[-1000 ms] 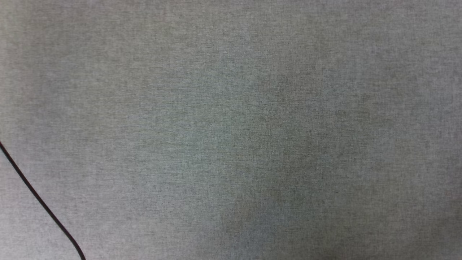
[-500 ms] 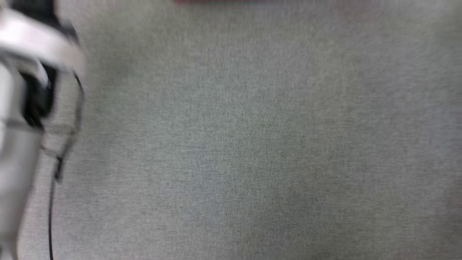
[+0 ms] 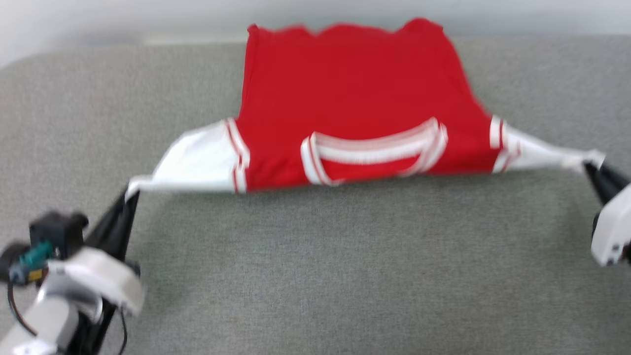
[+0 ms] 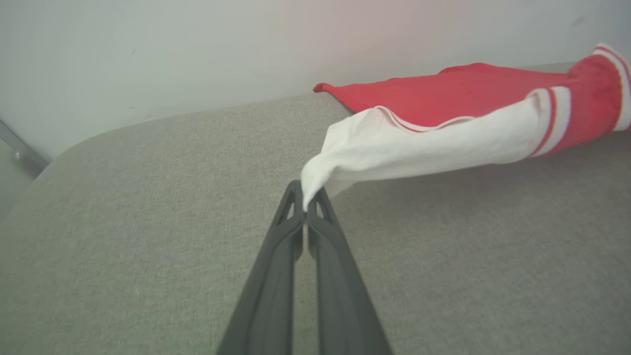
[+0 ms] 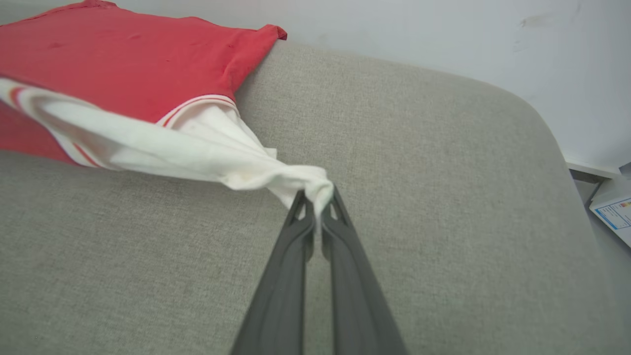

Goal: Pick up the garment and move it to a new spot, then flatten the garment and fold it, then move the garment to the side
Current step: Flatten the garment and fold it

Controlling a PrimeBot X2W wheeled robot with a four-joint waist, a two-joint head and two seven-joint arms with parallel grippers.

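Pinching the garment (image 3: 345,88) by white sleeve tips, left gripper (image 4: 306,199) and right gripper (image 5: 319,202) clamped tight; collar edge seemingly lifted

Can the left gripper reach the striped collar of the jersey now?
Probably not now: the left gripper is shut on the white sleeve of the jersey. The way to the collar over the grey surface looks free otherwise.

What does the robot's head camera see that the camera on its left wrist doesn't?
Head view adds: the right gripper shut on the garment at its far white sleeve, so the shirt shows stretched from side to side. Left wrist view adds: a thin grey bar beyond the edge of the grey fabric surface. Both: the red garment, the left gripper shut on the near sleeve tip, and the grey fabric surface.
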